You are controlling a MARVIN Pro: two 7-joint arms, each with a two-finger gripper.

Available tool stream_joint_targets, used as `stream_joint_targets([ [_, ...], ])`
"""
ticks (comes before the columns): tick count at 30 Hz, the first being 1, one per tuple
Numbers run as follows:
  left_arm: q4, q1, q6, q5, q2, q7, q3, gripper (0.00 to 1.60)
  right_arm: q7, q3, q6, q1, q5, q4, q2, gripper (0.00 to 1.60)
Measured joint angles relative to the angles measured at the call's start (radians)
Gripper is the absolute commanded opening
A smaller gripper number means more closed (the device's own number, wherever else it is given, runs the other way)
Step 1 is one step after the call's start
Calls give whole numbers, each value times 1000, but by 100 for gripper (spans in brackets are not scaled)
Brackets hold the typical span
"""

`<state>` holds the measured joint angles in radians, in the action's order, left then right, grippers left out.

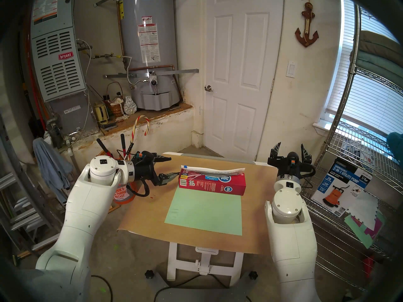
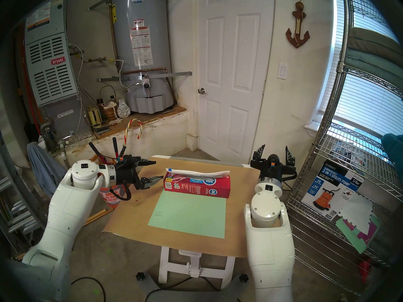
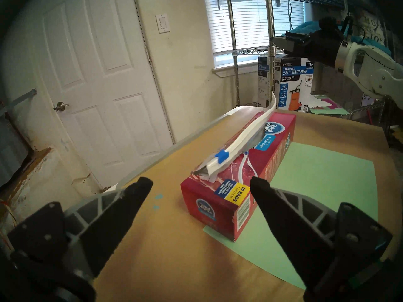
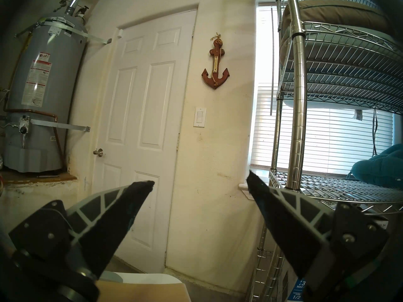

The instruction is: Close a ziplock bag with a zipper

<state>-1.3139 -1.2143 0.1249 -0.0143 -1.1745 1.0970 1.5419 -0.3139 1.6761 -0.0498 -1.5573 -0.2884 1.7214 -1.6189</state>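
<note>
Lining up at left-centre, the left gripper [image 1: 168, 166] is gaping wide toward the zipper [image 1: 185, 166], ready to pinch.

A small worktop [image 1: 139, 210] covered in plain brown paper stands on a white frame over a concrete floor. A rectangular sheet of pale green paper [image 1: 205, 210] lies flat on its middle and near part. At the far edge of that sheet rests a long red cardboard box [image 1: 216, 182] with round blue logos, lying lengthwise across the worktop, its near long side overlapping the green sheet. A few small red flecks [image 1: 152, 196] dot the brown paper near the left edge.
</note>
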Motion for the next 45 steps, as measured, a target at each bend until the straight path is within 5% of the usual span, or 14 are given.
stream_joint_targets([
  [12, 156, 108, -53, 0, -28, 46, -54, 160, 0, 0, 0, 0, 0, 0, 0, 160],
  [20, 218, 151, -86, -2, -40, 72, -66, 132, 0, 0, 0, 0, 0, 0, 0, 160],
  [23, 230, 159, -95, -3, -42, 81, -65, 104, 0, 0, 0, 0, 0, 0, 0, 160],
  [38, 240, 164, -113, -13, -43, 136, -56, 115, 0, 0, 0, 0, 0, 0, 0, 160],
  [45, 249, 164, -114, -10, -42, 155, -58, 99, 0, 0, 0, 0, 0, 0, 0, 160],
])
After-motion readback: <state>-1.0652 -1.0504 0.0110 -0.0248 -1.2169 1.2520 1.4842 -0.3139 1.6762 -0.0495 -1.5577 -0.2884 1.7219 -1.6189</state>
